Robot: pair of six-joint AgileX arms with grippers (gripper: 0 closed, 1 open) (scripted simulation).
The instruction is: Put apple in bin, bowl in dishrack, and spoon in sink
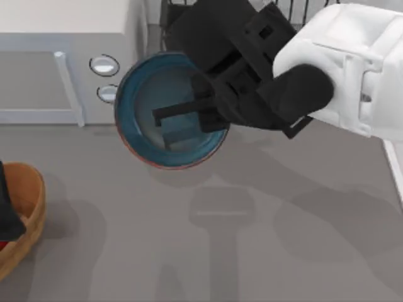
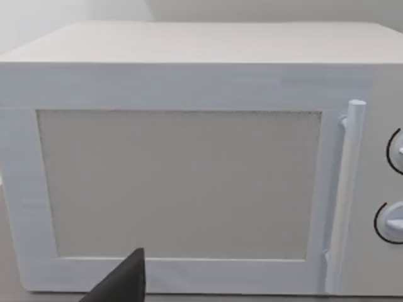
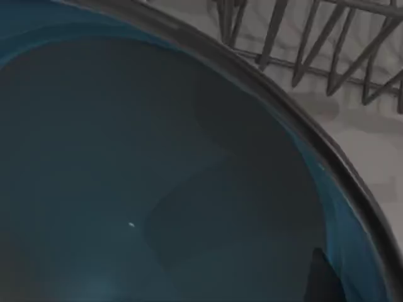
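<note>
My right gripper [image 1: 203, 112] is shut on the right rim of the blue bowl [image 1: 151, 126], with one finger reaching inside it. The bowl hangs above the table in front of the microwave and just short of the dark wire dishrack [image 1: 169, 14]. In the right wrist view the bowl's inside [image 3: 157, 176] is close up, with the dishrack bars [image 3: 302, 50] beyond its rim. The tan bin [image 1: 28, 207] sits at the left edge, my left arm [image 1: 9, 211] is over it, and a bit of red apple [image 1: 3, 244] shows there. A shadow of my arm lies mid-table.
The white microwave [image 1: 63, 56] with two round knobs stands at the back left, and its door [image 2: 182, 182] faces the left wrist camera. A pale strip that looks like the sink rim [image 1: 395, 167] runs along the right edge. Grey tabletop [image 1: 157, 251] lies open in front.
</note>
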